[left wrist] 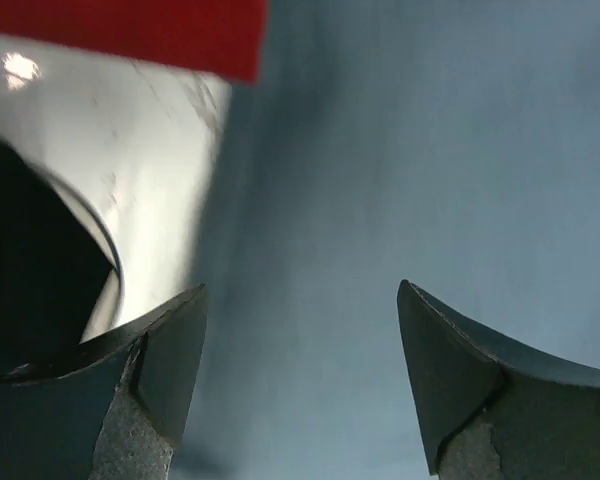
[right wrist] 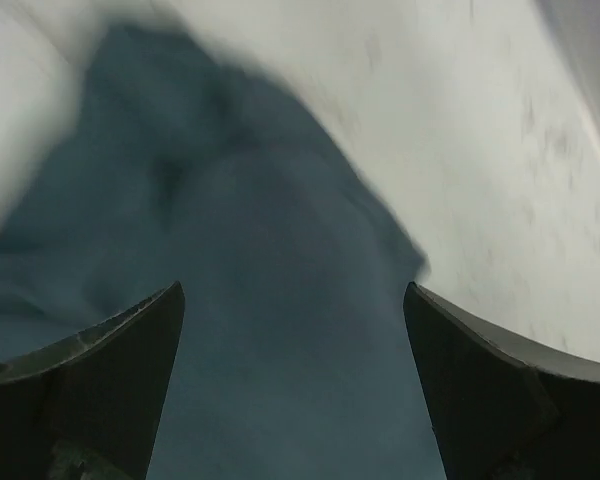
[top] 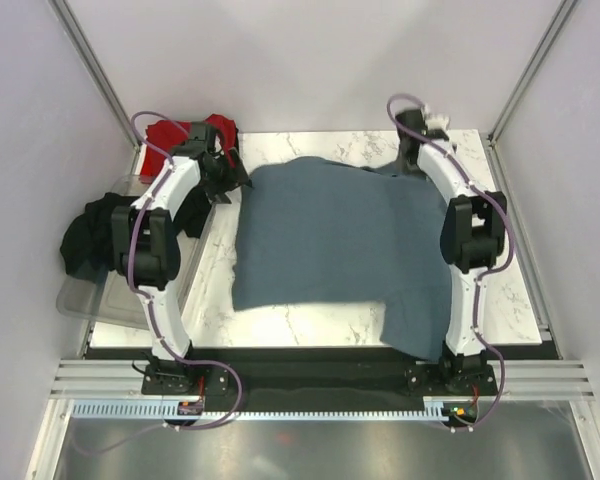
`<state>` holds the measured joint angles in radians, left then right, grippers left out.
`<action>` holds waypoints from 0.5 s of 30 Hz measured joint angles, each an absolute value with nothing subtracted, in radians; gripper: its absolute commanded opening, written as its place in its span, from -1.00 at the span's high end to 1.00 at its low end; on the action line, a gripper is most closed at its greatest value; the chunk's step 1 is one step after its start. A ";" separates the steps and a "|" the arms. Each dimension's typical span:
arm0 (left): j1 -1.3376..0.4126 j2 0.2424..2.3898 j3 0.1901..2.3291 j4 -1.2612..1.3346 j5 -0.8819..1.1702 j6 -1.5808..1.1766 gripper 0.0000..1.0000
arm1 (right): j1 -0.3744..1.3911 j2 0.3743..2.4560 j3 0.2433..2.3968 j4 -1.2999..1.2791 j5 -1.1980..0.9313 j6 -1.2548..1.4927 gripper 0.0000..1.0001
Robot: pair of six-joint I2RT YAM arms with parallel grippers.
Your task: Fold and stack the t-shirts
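The slate blue-grey t-shirt (top: pixel 335 240) lies spread over the middle of the marble table, its near right part hanging over the front edge. My left gripper (top: pixel 230 180) is open just over the shirt's far left corner, and the wrist view shows blue cloth (left wrist: pixel 380 180) between its spread fingers. My right gripper (top: pixel 410 165) is open over the shirt's far right corner (right wrist: pixel 270 300). The red t-shirt (top: pixel 180 132) lies folded at the far left; its edge shows in the left wrist view (left wrist: pixel 160 35). The black t-shirt (top: pixel 88 235) lies crumpled at the left.
A clear grey plastic tray (top: pixel 90 300) sits at the left edge of the table, with the black shirt partly on it. Bare marble (top: pixel 300 325) shows in front of the blue shirt. White walls and metal posts enclose the table.
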<state>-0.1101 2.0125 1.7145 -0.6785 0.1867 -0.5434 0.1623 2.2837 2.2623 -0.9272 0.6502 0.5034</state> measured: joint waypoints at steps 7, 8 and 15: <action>-0.155 1.736 1.540 -0.677 0.217 -0.526 -0.62 | 0.068 1.769 1.520 -0.756 0.453 0.519 -0.96; -0.166 1.671 1.490 -0.655 0.216 -0.526 -0.61 | 0.053 1.687 1.515 -0.721 0.440 0.519 -0.96; -0.203 1.462 1.143 -0.542 0.220 -0.534 -0.56 | 0.061 1.331 1.269 -0.521 0.354 0.530 -0.96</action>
<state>-0.2028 1.4620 1.1435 -0.5423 0.2195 -0.5343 0.0612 1.3308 1.2694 -0.5209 0.3538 0.5301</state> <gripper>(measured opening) 0.784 0.982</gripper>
